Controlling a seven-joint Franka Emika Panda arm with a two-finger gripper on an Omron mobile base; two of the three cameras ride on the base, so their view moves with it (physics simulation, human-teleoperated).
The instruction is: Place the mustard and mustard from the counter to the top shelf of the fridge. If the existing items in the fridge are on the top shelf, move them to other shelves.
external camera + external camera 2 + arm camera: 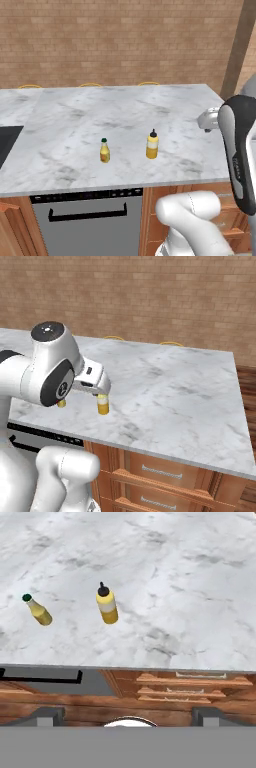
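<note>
**Both mustards sat ahead of and below the gripper, standing upright**

So at this point the gripper (128, 717) was hanging up over the front edge of the counter (60, 115) with its two dark tips spread as wide as they'd go, nothing between them. Pretty sure it was empty, though the tips only just poked into the bottom of the hand view, so take that with a grain of salt.

Going left to right across the slab: first the slim mustard bottle (104, 150), narrow neck, dark green-looking cap, orange-tinted body. Just to its right, clearly apart from it, stood the squat mustard bottle (152, 144), plain yellow with a pointed black cap. Both were upright, long axes vertical, neither one touching anything but the marble.

The relation that mattered: from the hand, the squat one lay forward and down, slightly left of centre, and it was the nearer of the two. The slim one was further off to the left. I'd guess the squat one was the natural first grab, coming in from the side across its round body.

Materials-wise: glossy white-grey veined marble top, brown wooden drawer fronts (160, 476) underneath, a grey dishwasher (87, 227) with a black bar handle at the left. Bottles looked smooth and plasticky, could be slippery.
</note>
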